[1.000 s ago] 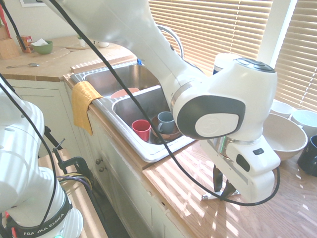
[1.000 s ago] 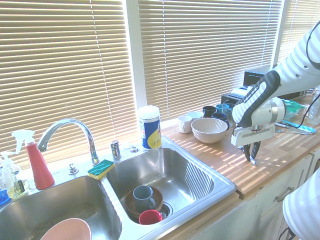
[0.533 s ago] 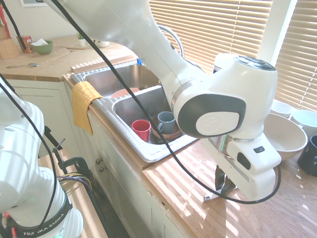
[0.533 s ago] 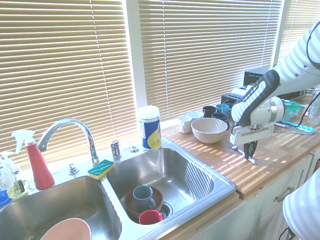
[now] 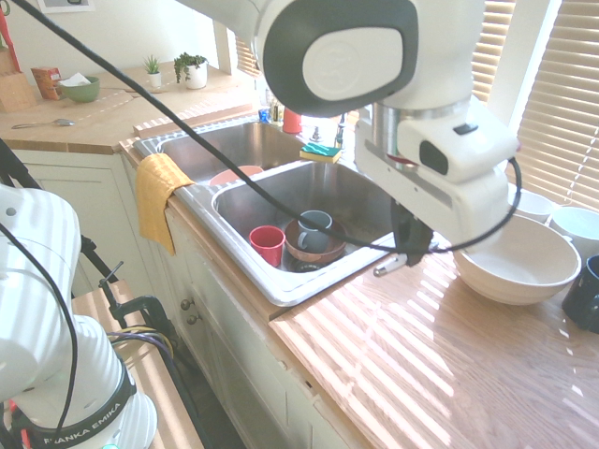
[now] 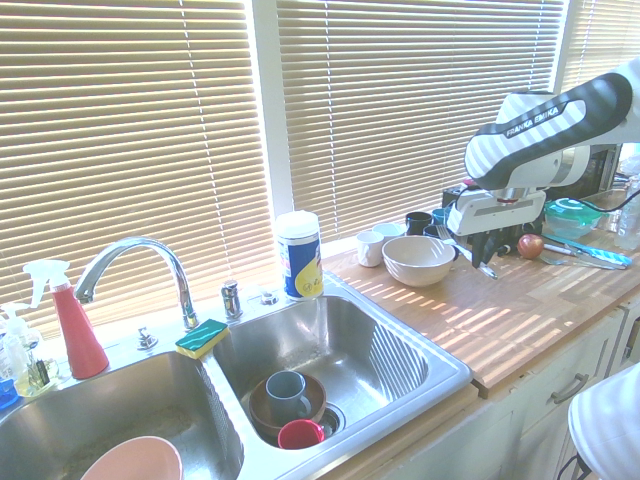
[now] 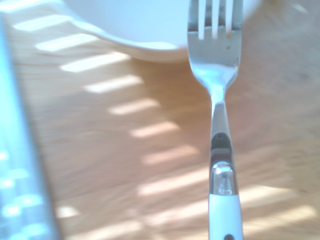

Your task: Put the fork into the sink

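Hanging clear of the worktop (image 5: 440, 365) beside the white bowl (image 5: 519, 267), tool (image 5: 409, 254) clamped shut on the fork (image 5: 389, 267), which seems to lie roughly level, handle end toward the counter's front edge.

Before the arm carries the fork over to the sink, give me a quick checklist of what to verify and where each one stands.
1. Gripper shut on the fork: ok.
2. Fork lifted clear of the wooden counter: ok.
3. Fork clear of the big white bowl beside it: ok in the first exterior view; overlap in the wrist view is only line of sight.
4. Landing spot free in the sink: ok, bare steel around the red cup and brown bowl.
5. Grip firmness: cannot tell.
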{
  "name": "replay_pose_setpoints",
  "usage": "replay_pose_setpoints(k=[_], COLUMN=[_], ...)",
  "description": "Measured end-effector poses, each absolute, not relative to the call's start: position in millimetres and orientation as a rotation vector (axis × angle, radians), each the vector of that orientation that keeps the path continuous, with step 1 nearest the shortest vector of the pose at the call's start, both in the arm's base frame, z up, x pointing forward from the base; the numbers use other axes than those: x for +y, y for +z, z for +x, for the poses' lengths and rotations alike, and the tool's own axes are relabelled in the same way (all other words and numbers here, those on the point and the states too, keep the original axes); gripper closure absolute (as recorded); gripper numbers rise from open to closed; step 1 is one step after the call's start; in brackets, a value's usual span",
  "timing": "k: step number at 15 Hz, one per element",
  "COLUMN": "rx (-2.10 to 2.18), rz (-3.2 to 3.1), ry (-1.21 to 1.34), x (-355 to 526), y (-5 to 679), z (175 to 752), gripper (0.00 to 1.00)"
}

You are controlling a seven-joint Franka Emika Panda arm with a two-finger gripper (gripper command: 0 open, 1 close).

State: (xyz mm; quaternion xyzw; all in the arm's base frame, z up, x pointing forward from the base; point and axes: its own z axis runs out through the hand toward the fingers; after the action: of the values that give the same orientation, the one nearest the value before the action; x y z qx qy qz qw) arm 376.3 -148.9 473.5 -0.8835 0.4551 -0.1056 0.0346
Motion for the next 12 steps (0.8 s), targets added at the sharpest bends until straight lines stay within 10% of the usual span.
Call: replay_pose_setpoints(k=[12], rx=[1.131], rz=[-2.848], ry=[-0.327], x=[120], y=[331], z=[488], gripper=[1.0])
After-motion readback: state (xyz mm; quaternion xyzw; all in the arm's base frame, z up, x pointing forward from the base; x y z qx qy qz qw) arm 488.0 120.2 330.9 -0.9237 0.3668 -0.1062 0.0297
